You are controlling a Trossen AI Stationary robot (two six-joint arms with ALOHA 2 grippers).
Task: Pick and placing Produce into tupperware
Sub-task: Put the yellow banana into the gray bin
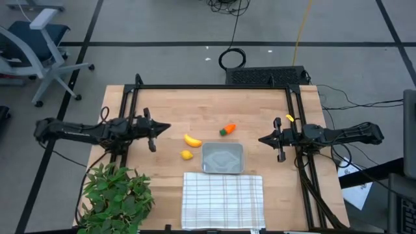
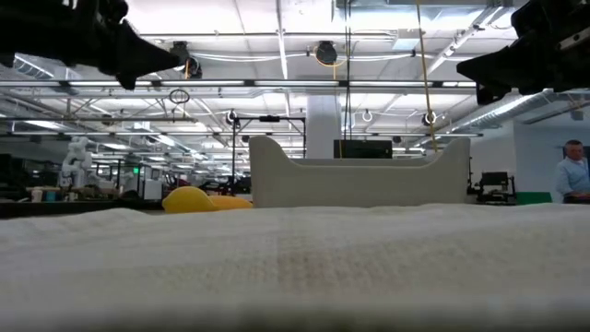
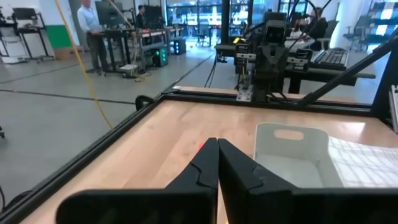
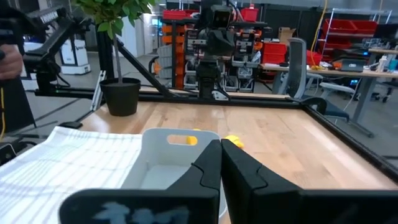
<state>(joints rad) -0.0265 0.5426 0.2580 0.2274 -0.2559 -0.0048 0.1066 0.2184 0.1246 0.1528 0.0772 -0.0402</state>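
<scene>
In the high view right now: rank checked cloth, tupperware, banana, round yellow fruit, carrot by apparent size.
1. checked cloth
2. tupperware
3. banana and carrot: look about alike, so not ranked against each other
4. round yellow fruit

All lie flat on the table under an overhead camera, so nearness hardly skews this.

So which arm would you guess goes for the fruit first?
Probably the left. Its gripper hangs nearest the banana and the little round fruit, with bare table between. The right gripper has the container between it and those, though the carrot lies roughly midway.
</scene>
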